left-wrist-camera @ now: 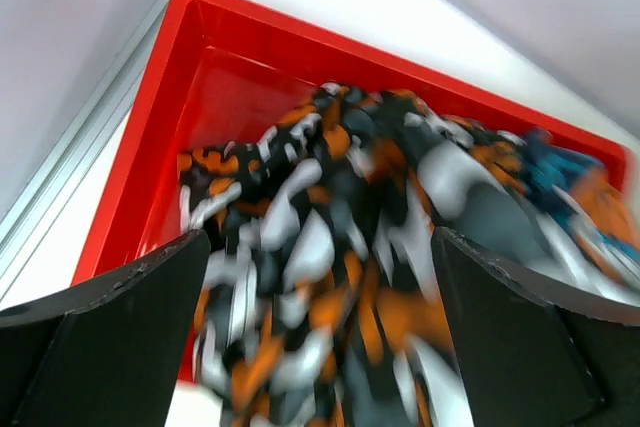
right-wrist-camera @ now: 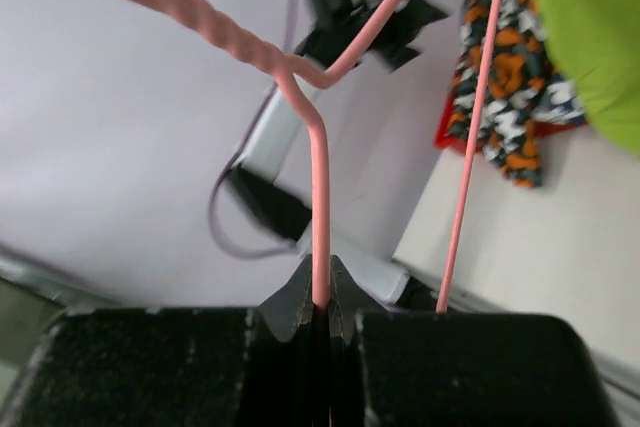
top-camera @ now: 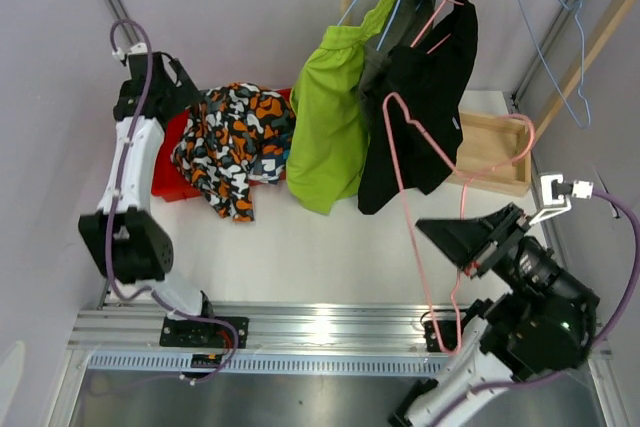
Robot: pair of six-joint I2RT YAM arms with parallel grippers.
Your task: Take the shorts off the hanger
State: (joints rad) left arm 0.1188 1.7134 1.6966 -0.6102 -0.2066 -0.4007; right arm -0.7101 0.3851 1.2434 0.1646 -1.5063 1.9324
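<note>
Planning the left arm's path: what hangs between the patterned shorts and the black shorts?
The lime green shorts hang there, a grey pair beside them; the top view shows it.

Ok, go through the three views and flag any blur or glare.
Top external: sharp, with glare on the aluminium rail. Left wrist: the patterned shorts are smeared, worst at lower right. Right wrist: the pink hanger is crisp; the left arm behind it is soft.

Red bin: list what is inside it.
The red bin holds the orange-black-white patterned shorts, spilling over its near rim, and teal-orange-white patterned shorts beside them. Its far corner shows red floor. Anything under the fabric is covered.
</note>
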